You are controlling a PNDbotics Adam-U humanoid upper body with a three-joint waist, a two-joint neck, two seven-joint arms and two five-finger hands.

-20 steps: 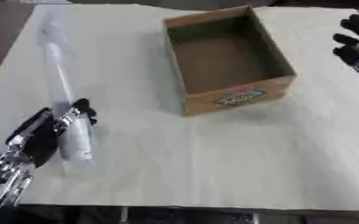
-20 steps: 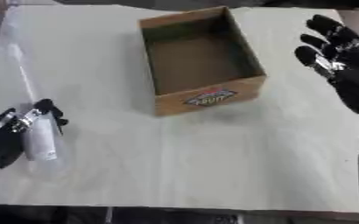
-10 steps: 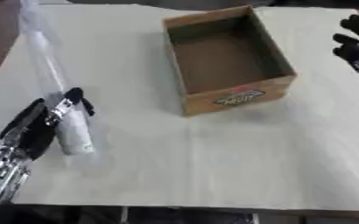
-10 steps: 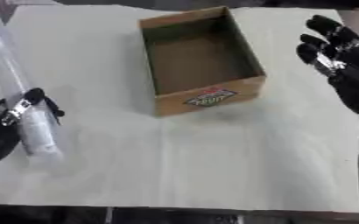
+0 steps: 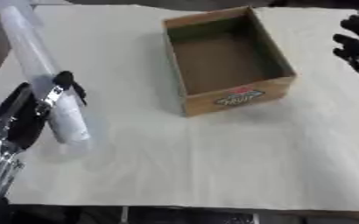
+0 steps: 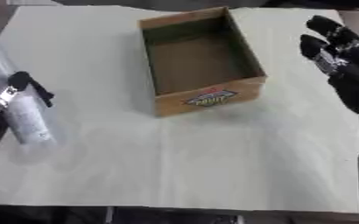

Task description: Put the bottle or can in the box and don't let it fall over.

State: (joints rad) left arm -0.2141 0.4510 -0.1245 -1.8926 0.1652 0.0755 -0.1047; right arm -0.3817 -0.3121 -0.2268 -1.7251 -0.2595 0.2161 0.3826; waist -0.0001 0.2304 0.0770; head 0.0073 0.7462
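With our left hand point(image 5: 26, 116) fingers curled round the clear bottle point(image 5: 48, 87) at the counter's left, right hand point(image 6: 343, 61) open, we should carry it upright into the box point(image 5: 225, 59).

The box point(image 5: 228, 57) front bears a logo, its lettering unreadable.

Pale cream tabletop point(image 5: 213, 166); dark floor strip point(image 5: 175, 215) along near edge
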